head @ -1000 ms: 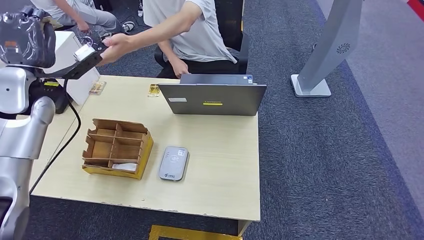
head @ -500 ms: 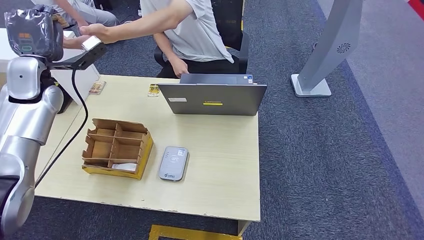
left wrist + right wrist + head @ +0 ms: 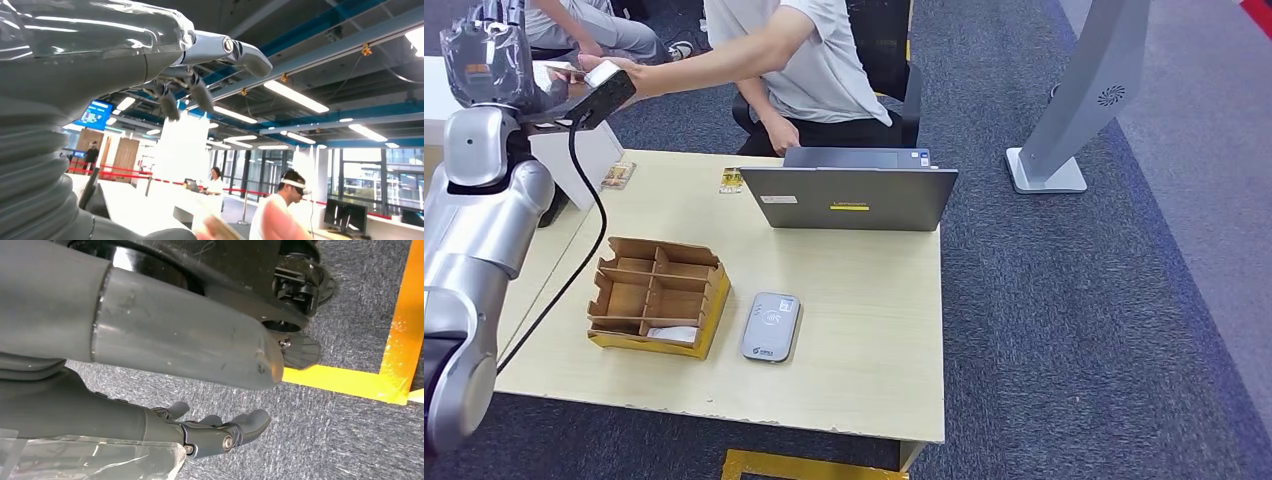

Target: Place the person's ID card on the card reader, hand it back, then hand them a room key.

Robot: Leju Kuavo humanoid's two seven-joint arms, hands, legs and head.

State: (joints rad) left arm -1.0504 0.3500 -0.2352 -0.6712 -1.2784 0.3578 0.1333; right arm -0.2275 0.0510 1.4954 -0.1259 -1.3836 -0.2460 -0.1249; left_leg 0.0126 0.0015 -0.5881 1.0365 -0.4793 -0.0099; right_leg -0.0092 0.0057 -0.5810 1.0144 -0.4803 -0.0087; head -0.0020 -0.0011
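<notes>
- Your left robot hand [image 3: 486,45] is cut off by the top edge.
- The card [image 3: 216,228] is a blur at the frame's edge.

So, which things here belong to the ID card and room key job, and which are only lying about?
Job: card reader; cardboard tray holding a white card, perhaps the room key; left robot hand, raised near the person's hand.
Lying about: laptop; small packet by the table edge; grey stand on the carpet.
</notes>
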